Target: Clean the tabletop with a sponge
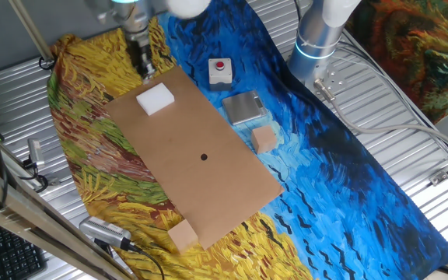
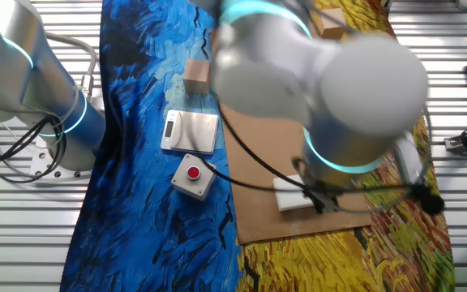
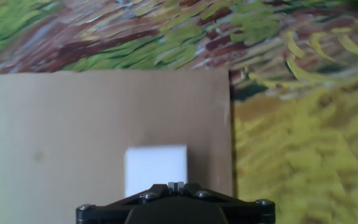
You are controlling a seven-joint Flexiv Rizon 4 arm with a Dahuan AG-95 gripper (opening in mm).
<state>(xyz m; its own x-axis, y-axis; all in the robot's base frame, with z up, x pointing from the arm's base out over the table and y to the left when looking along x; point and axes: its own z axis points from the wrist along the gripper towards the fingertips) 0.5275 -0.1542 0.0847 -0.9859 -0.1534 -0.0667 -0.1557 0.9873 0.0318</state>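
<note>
The white sponge (image 1: 155,99) lies flat on the brown tabletop board (image 1: 208,179) near its far corner. It also shows in the other fixed view (image 2: 290,198) and in the hand view (image 3: 156,168). My gripper (image 1: 148,75) hangs just beyond the sponge, over the board's far edge, apart from it. In the hand view the gripper (image 3: 176,185) has its two pads pressed together with nothing between them. The board's black centre dot (image 1: 204,156) is in plain sight.
A tan cube (image 1: 264,138) sits by the board's right edge and another (image 1: 182,235) at its near corner. A white box with a red button (image 1: 221,71) and a silver flat device (image 1: 244,107) lie on the blue cloth. A second arm's base (image 1: 317,35) stands behind.
</note>
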